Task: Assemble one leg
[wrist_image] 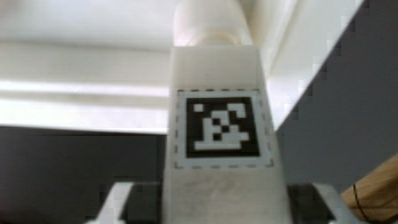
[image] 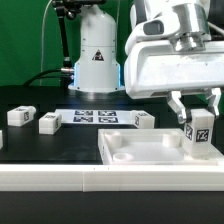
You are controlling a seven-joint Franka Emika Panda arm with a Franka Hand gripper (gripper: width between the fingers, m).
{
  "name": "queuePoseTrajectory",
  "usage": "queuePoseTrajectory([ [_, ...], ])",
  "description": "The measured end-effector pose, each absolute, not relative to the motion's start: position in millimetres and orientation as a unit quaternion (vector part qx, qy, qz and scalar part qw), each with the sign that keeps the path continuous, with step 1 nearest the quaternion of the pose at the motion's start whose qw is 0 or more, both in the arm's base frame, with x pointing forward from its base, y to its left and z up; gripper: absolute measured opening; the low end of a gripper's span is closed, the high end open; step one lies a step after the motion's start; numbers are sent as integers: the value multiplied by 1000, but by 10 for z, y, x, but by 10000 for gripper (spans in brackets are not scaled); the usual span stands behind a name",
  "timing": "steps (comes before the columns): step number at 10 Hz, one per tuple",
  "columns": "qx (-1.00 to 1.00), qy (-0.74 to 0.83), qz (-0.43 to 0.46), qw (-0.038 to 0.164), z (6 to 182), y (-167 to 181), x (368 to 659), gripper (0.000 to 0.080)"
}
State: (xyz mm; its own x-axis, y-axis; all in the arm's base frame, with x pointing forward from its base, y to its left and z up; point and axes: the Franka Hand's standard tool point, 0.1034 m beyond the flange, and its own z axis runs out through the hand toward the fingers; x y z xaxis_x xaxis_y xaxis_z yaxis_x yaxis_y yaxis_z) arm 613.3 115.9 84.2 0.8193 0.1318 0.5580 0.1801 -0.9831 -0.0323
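Note:
My gripper (image: 198, 108) is shut on a white leg (image: 200, 133) with a black-and-white tag on its face. It holds the leg upright over the near right corner of the large white tray-like panel (image: 140, 150). In the wrist view the leg (wrist_image: 217, 110) fills the middle, between the two fingers (wrist_image: 125, 200); its far end meets the white panel. Whether the leg's lower end sits in a corner socket is hidden. Four more legs lie on the black table: three at the exterior view's left (image: 18, 116) (image: 49, 122) and one behind the panel (image: 141, 121).
The marker board (image: 96, 117) lies flat behind the panel. The arm's white base (image: 97, 55) stands at the back, before a green backdrop. A white ledge (image: 60, 177) runs along the near edge of the table.

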Motion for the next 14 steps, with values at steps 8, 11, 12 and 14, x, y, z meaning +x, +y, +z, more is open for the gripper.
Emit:
queuePoseTrajectory([
  [8,-951,-81,-294,42,813,1161,6135,611],
  [11,-951,-81,-294,42,810,1161,6134,647],
  [12,-951,-81,-294,42,812,1161,6134,648],
  [14,-953,-87,-287,41,955,1161,6136,648],
])
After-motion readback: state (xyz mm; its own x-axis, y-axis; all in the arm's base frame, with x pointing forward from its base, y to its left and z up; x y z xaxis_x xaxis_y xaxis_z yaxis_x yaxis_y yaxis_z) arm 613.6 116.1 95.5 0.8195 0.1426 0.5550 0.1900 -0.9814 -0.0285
